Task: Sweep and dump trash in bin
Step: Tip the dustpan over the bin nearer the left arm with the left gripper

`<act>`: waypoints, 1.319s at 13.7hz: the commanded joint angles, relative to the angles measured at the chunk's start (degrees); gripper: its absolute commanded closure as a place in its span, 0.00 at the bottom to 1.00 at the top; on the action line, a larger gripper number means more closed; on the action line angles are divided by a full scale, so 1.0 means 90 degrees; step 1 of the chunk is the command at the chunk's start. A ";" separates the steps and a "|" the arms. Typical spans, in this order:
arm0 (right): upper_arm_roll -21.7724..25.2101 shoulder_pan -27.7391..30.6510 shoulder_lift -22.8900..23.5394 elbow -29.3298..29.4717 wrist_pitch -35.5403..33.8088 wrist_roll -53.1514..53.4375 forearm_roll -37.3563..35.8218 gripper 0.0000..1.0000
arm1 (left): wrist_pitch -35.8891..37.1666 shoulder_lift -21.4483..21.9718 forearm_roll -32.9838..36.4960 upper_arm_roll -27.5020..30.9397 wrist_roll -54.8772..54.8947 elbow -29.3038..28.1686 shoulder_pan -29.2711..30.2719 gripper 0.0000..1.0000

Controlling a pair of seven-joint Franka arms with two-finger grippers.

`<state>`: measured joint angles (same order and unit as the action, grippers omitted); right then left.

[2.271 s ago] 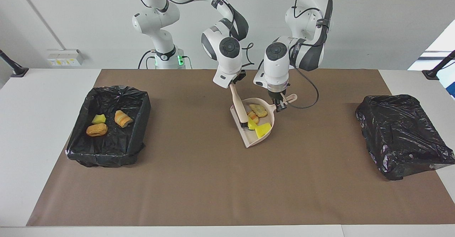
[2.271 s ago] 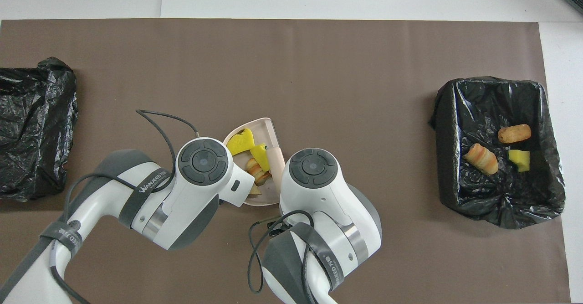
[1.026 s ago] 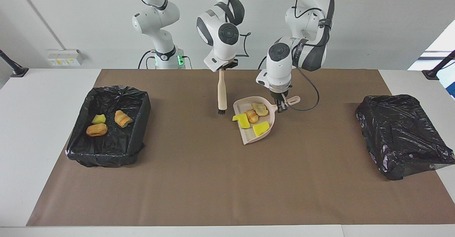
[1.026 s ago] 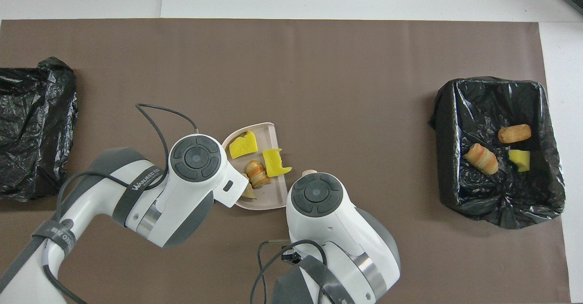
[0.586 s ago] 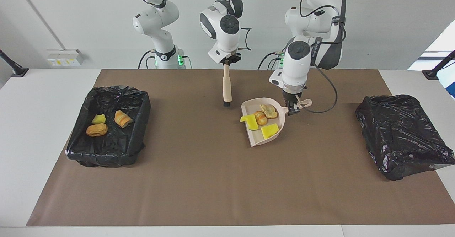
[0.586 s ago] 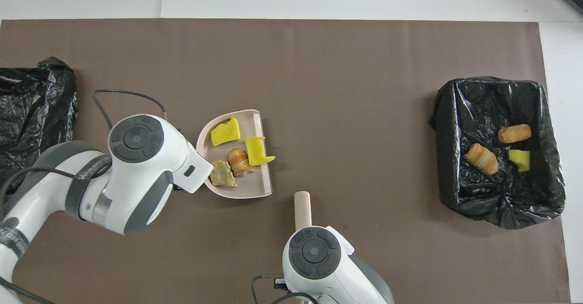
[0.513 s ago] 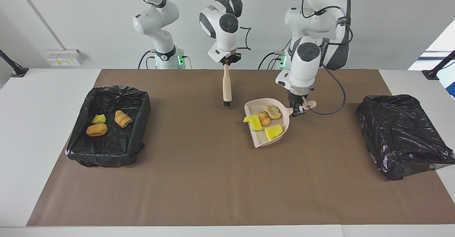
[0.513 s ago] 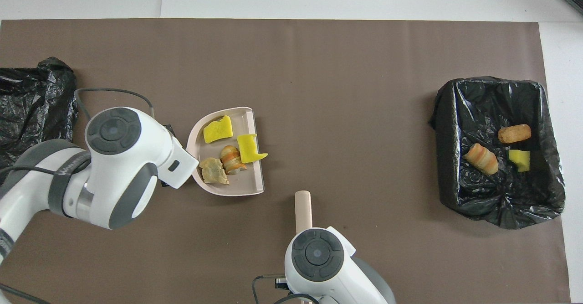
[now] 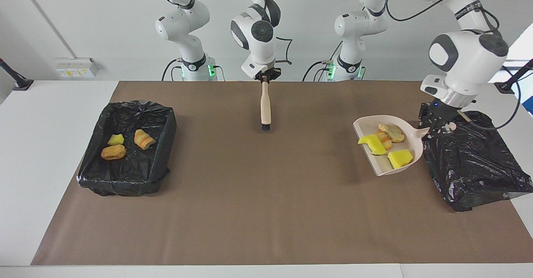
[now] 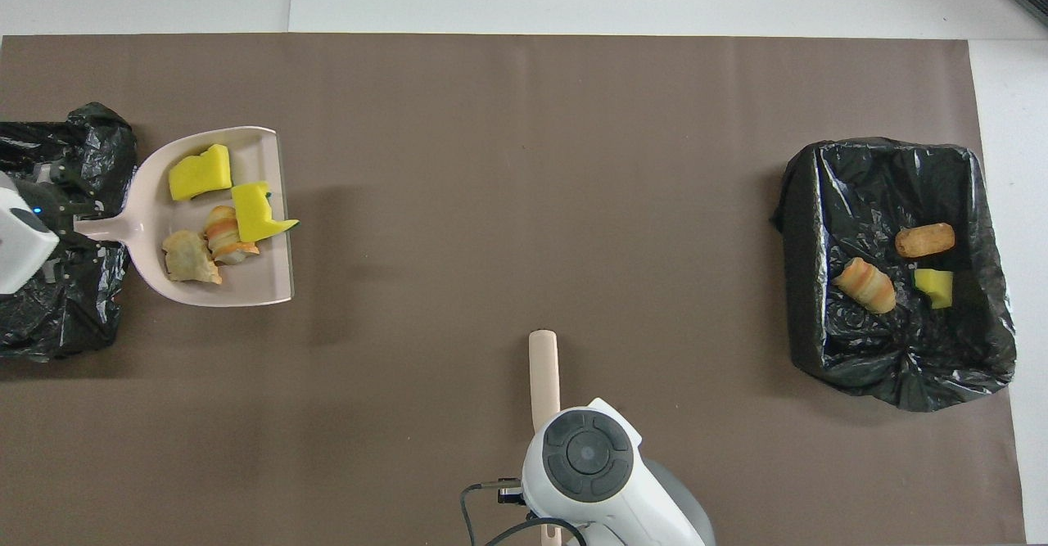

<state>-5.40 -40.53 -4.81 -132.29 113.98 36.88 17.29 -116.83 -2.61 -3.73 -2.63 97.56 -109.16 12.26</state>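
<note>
Beside the bin (image 9: 474,161), left hand (image 9: 437,123) holds loaded dustpan (image 9: 385,167).

Materials on the desk (image 9: 50,144)

Matt brown paper sheet (image 9: 266,194); crinkled glossy black plastic bin liners (image 9: 474,165); smooth pale pink plastic dustpan (image 9: 410,142); spongy yellow foam chunks (image 9: 399,157); smooth beige brush handle (image 9: 265,107).

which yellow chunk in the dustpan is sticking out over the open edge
The yellow chunk beside the striped bread lump: its tip pokes past the lip of the dustpan. The other yellow chunk lies fully inside.
</note>
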 commanded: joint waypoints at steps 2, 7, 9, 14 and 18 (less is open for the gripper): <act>-0.0016 0.0187 0.0095 -0.0057 0.0089 -0.0319 0.0159 1.00 | 0.1015 -0.0791 -0.0230 -0.0069 0.0947 0.1519 0.1047 1.00; -0.0025 0.0314 0.0260 -0.0057 0.0128 -0.0309 0.0159 1.00 | 0.1693 -0.1934 0.0472 -0.0050 0.2048 0.3474 0.1772 1.00; -0.0025 0.0314 0.0261 -0.0057 0.0235 -0.0319 0.0159 1.00 | 0.1566 -0.2402 0.0774 -0.0030 0.2595 0.4098 0.1948 1.00; -0.0025 0.0266 0.0417 -0.0057 0.0489 -0.0387 0.0159 1.00 | 0.0298 -0.2883 0.2831 -0.0099 0.3106 0.4561 0.1930 1.00; -0.0025 0.0314 0.0437 -0.0038 0.0480 -0.0455 0.0159 0.41 | -0.0338 -0.2631 0.4239 -0.0089 0.2892 0.3908 0.1900 1.00</act>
<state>-5.42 -38.57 -1.26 -132.41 117.31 35.52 17.29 -117.49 -27.91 29.17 -3.73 124.44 -71.24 29.64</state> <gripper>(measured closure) 0.687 0.670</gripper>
